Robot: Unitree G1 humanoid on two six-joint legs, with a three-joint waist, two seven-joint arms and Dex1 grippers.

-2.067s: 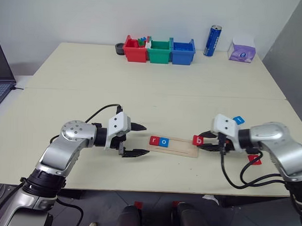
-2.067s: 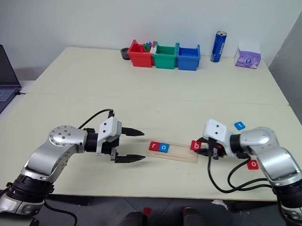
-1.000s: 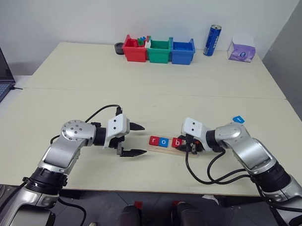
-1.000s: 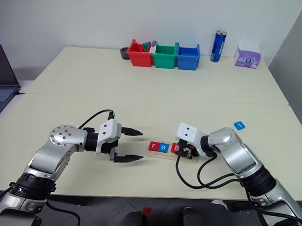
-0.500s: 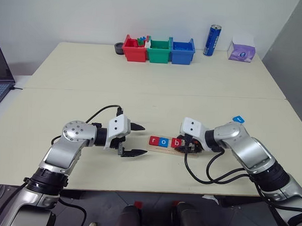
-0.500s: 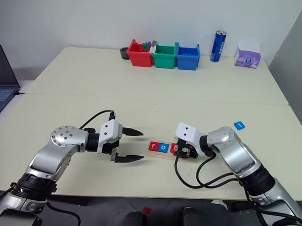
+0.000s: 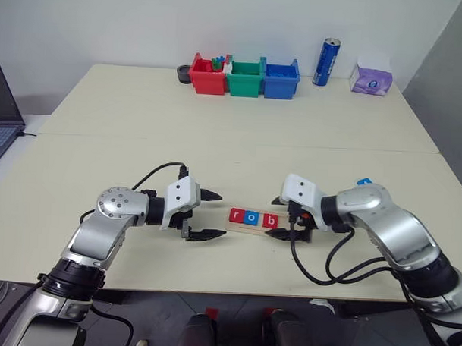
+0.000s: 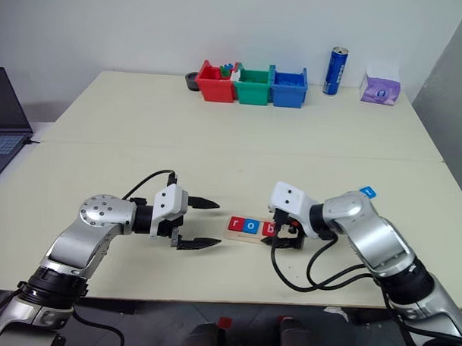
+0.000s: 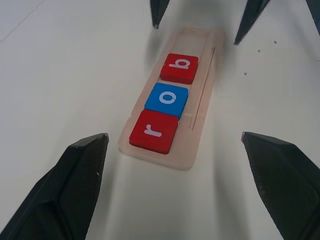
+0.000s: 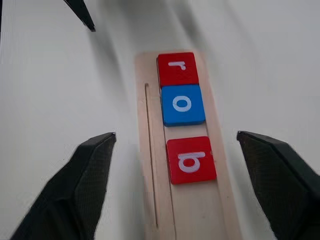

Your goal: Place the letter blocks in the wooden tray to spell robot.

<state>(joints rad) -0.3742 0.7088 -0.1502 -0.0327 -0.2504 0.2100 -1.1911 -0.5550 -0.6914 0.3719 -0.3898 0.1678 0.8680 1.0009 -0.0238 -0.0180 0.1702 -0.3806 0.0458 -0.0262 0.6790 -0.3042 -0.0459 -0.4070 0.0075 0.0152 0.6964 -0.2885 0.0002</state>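
So the long pale wooden tray [image 7: 264, 223] sits on the cream table [image 7: 233, 112] with three square tiles in a row: red r [image 9: 153, 131], blue o [image 9: 166, 99], red b [image 10: 190, 160]. Another blue tile [image 8: 368, 192] lies behind the right arm. Left gripper [image 7: 207, 214] and right gripper [image 7: 279, 218] both hang spread wide and empty, one at each end.

arms: silver shells, black joints | wrists: white housings | pincers: black pointed fingers | cables: black
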